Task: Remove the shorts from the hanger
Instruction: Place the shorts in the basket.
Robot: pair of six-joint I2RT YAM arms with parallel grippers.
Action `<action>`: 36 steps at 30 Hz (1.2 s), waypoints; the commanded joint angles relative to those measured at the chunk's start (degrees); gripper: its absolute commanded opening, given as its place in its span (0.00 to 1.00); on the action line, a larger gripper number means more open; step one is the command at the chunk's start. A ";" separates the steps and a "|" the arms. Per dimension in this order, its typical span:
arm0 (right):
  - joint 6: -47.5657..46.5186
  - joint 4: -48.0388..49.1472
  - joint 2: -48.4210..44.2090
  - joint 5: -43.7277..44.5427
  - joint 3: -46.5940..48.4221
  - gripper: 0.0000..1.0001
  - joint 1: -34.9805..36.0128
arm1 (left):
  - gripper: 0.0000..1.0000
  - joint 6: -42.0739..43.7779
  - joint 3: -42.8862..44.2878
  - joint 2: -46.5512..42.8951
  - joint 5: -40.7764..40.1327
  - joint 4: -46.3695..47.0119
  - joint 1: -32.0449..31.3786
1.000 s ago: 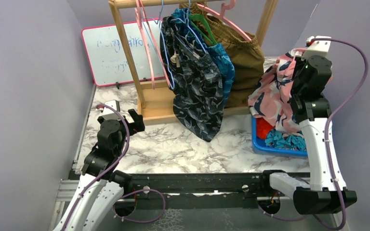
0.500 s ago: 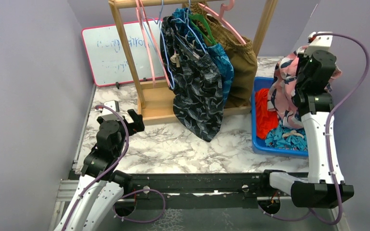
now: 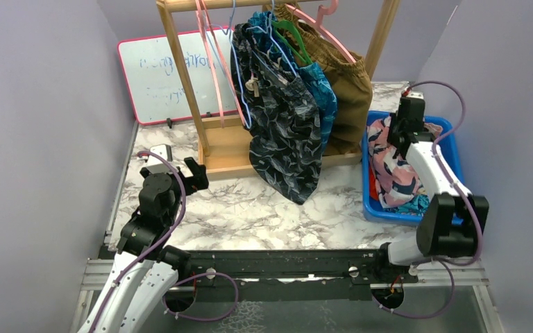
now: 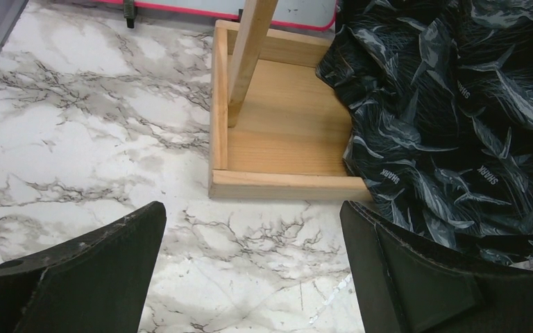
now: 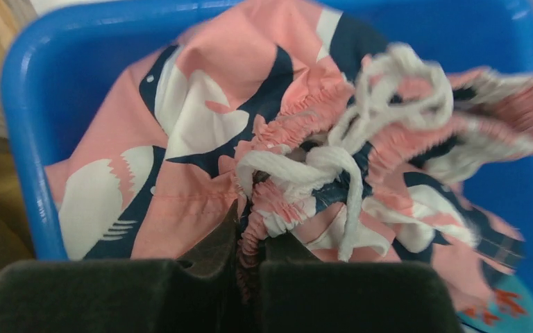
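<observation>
My right gripper (image 5: 250, 239) is shut on the elastic waistband of the pink-and-navy shark-print shorts (image 5: 194, 139), whose white drawstring (image 5: 333, 163) bunches just ahead of the fingers. In the top view this gripper (image 3: 395, 137) reaches down into the blue bin (image 3: 454, 135), and the pink shorts (image 3: 392, 173) lie in it. On the wooden rack (image 3: 180, 76) hang black patterned shorts (image 3: 284, 132), teal-blue shorts (image 3: 325, 97) and brownish-orange shorts (image 3: 355, 87), each on a hanger. My left gripper (image 3: 193, 173) stands open over the marble near the rack base (image 4: 284, 125), empty (image 4: 253, 277), with the black shorts (image 4: 458, 125) to its right.
Bare pink and blue hangers (image 3: 212, 69) hang at the rack's left end. A whiteboard (image 3: 156, 76) leans against the back wall. The bin also holds red and teal-blue cloth (image 3: 411, 206). Purple walls close in on both sides.
My right arm has swung down from high above the bin, lowering the pink-and-navy shorts into it. The left arm has not moved.
</observation>
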 commanded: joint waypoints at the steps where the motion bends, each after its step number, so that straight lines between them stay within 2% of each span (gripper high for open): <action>1: 6.60 1.78 5.84 -3.86 -0.02 0.01 -0.47 | 0.99 0.73 -0.63 -0.75 1.43 1.53 0.38; 6: 8.82 6.04 11.34 -8.07 -5.78 0.01 -0.47 | 0.99 0.65 -0.72 -1.21 1.16 1.50 0.48; 10: 10.71 2.62 18.41 -9.81 -5.30 0.01 -0.43 | 0.99 0.69 -0.57 -0.92 1.50 1.48 0.44; 14: 12.74 5.69 13.54 -9.78 -8.75 0.02 -0.44 | 0.99 0.73 -0.68 -0.98 1.39 1.48 0.45; 15: 12.49 5.24 11.95 -9.82 -8.36 0.04 -0.47 | 0.99 0.73 -0.72 -1.01 1.35 1.52 0.47; 19: 9.41 -1.65 6.24 -10.85 -3.01 0.19 -0.46 | 0.99 0.73 -0.65 -0.79 1.52 1.49 0.49; 20: 8.79 -3.69 4.69 -10.88 -1.44 0.26 -0.46 | 0.99 0.68 -0.64 -0.67 1.58 1.48 0.48; 21: 8.33 -5.06 3.03 -11.14 -0.28 0.40 -0.46 | 0.99 0.68 -0.63 -0.69 1.59 1.52 0.47; 22: 7.66 -5.69 1.47 -11.12 0.26 0.59 -0.41 | 0.99 0.65 -0.65 -0.65 1.59 1.48 0.49; 23: 6.99 -6.03 -0.05 -11.13 0.49 0.69 -0.41 | 0.99 0.64 -0.64 -0.66 1.55 1.48 0.49; 26: 7.88 -10.24 -4.23 -7.56 1.92 0.76 -0.47 | 0.99 0.64 -0.64 -0.80 1.61 1.48 0.52; 29: 9.68 -11.75 -10.01 -8.09 0.68 0.79 -0.46 | 0.99 0.57 -0.63 -1.15 1.76 1.51 0.53; 32: 12.97 -13.25 -16.77 -8.98 -1.06 0.76 -0.40 | 0.99 0.56 -0.71 -1.40 1.92 1.48 0.58; 34: 16.27 -13.77 -21.76 -10.83 -3.95 0.67 -0.42 | 0.99 0.56 -0.72 -1.52 2.08 1.48 0.58; 36: 19.59 -13.29 -27.28 -12.95 -8.76 0.53 -0.39 | 0.99 0.56 -0.72 -1.61 2.42 1.55 0.51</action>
